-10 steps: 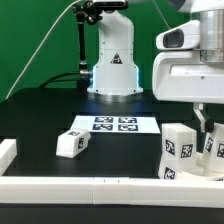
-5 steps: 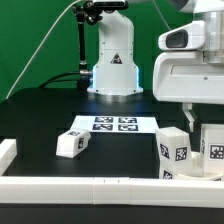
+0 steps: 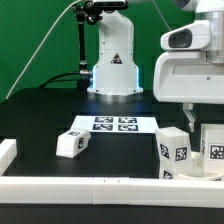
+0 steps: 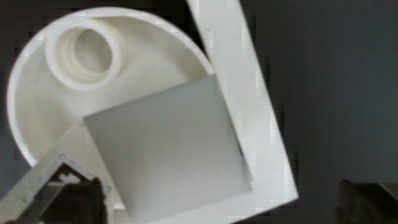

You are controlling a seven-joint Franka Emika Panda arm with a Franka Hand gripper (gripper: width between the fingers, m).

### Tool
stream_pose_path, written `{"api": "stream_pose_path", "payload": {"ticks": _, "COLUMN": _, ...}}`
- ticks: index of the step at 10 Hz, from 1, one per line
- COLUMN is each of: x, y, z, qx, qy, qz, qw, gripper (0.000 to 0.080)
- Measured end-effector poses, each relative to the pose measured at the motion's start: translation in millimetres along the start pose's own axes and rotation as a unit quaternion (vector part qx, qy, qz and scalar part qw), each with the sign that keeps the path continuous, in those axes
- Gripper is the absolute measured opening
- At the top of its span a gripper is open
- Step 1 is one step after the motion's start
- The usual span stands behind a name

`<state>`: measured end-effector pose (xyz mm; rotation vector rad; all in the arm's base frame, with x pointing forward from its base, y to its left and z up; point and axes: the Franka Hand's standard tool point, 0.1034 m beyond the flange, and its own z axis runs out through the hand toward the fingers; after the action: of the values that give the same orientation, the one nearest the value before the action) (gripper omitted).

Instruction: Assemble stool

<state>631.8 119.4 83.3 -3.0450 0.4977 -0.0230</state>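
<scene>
The stool's round white seat point(image 4: 63, 115) lies at the exterior view's right, just behind the front rail, with its rim point(image 3: 169, 173) showing. Two tagged block legs point(image 3: 173, 150) point(image 3: 213, 148) stand on it. My gripper point(image 3: 199, 124) hangs over them, open. In the wrist view its dark fingertips point(image 4: 57, 196) stand wide on either side of a leg point(image 4: 169, 150), not pressing it. An open round socket point(image 4: 84, 50) shows in the seat beyond that leg. A third loose leg point(image 3: 72, 142) lies on the black table to the exterior view's left.
The marker board point(image 3: 114, 124) lies in the middle of the table, in front of the robot base point(image 3: 113, 60). A long white rail point(image 3: 90, 188) runs along the front edge, with a short rail piece point(image 3: 7, 151) at the exterior view's left. Another rail point(image 4: 240, 90) crosses beside the seat.
The jaws have gone from partly open to wide open, letting go of the leg on the seat. That leg now stands more upright, its tag facing the exterior camera.
</scene>
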Motion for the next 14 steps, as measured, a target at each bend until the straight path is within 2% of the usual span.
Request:
{"api": "stream_pose_path", "payload": {"ticks": 2, "x": -0.6, "y": -2.4, "z": -1.0, "qx": -0.007, "qy": -0.005, "qz": -0.032, "qw": 0.999, "gripper": 0.0649}}
{"api": "stream_pose_path", "payload": {"ticks": 4, "x": -0.4, "y": -3.1, "z": -1.9, "qx": -0.006, "qy": -0.004, "qz": -0.035, "qw": 0.999, "gripper": 0.0649}}
{"api": "stream_pose_path", "payload": {"ticks": 6, "x": -0.2, "y": -3.0, "z": -1.3, "qx": -0.006, "qy": -0.004, "qz": -0.035, "qw": 0.999, "gripper": 0.0385}}
{"api": "stream_pose_path", "payload": {"ticks": 7, "x": 0.4, "y": -2.2, "z": -1.5, "qx": -0.006, "qy": -0.003, "qz": -0.034, "qw": 0.999, "gripper": 0.0385}}
{"api": "stream_pose_path", "payload": {"ticks": 8, "x": 0.7, "y": -2.1, "z": -1.5, "qx": -0.006, "qy": -0.003, "qz": -0.034, "qw": 0.999, "gripper": 0.0336}}
{"api": "stream_pose_path", "payload": {"ticks": 11, "x": 0.9, "y": -1.7, "z": -1.6, "qx": -0.006, "qy": -0.003, "qz": -0.031, "qw": 1.000, "gripper": 0.0336}}
{"api": "stream_pose_path", "payload": {"ticks": 12, "x": 1.5, "y": -0.7, "z": -1.7, "qx": -0.003, "qy": -0.004, "qz": -0.016, "qw": 1.000, "gripper": 0.0336}}
{"api": "stream_pose_path", "payload": {"ticks": 13, "x": 3.5, "y": 2.0, "z": -1.7, "qx": 0.011, "qy": -0.008, "qz": 0.028, "qw": 1.000, "gripper": 0.0336}}
{"api": "stream_pose_path", "payload": {"ticks": 14, "x": 5.1, "y": 2.2, "z": -1.6, "qx": 0.021, "qy": -0.005, "qz": 0.077, "qw": 0.997, "gripper": 0.0337}}
